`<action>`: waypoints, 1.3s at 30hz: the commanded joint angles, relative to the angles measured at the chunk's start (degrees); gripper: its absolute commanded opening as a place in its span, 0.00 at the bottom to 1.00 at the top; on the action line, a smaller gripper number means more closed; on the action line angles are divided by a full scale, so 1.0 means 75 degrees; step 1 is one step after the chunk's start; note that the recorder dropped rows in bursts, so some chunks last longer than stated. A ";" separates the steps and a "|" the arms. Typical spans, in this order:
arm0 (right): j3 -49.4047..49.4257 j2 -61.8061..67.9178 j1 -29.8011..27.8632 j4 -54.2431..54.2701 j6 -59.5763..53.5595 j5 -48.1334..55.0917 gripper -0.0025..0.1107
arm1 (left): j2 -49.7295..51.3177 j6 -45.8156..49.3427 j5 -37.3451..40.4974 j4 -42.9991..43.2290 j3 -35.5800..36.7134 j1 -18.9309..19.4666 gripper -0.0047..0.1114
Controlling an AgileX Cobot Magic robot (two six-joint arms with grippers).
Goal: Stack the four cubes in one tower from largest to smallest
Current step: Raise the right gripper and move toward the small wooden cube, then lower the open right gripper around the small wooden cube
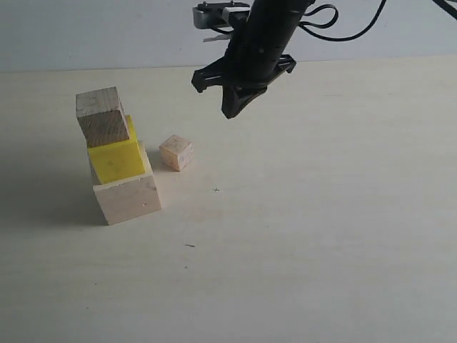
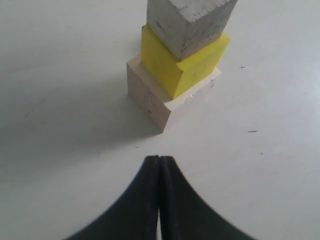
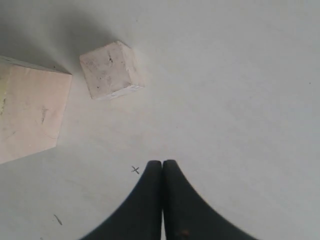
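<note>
A pale cream table (image 1: 321, 236) is filling nearly the whole scene, its matt surface carrying a small dark cross mark (image 1: 216, 189) and a short dark fleck (image 1: 189, 245). Beyond its far edge a plain bluish-grey wall (image 1: 86, 32) is rising, featureless and evenly lit. Soft light is falling across the surface, probably from the right, since faint shadows are spreading leftward.

- The big pale wood cube (image 1: 128, 200) sits at the bottom.
- The yellow cube (image 1: 116, 161) rests on it.
- The brown wood cube (image 1: 102, 118) tops both, a bit crooked.
- The small pinkish cube (image 1: 176, 153) lies alone nearby.
</note>
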 commanded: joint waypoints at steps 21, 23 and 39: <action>0.0020 0.0101 -0.0024 0.1005 -0.2005 -0.0630 0.18 | 0.0067 -0.0282 0.0327 0.0374 0.0028 -0.0047 0.04; 0.0020 0.0165 -0.0024 0.1376 -0.2666 -0.0630 0.25 | 0.0067 -0.0518 0.0448 0.0648 0.0028 -0.0047 0.04; 0.0020 0.1438 -0.0024 0.1984 -0.4121 -0.0804 0.66 | 0.0067 -0.0791 0.0600 0.0983 0.0028 -0.0047 0.04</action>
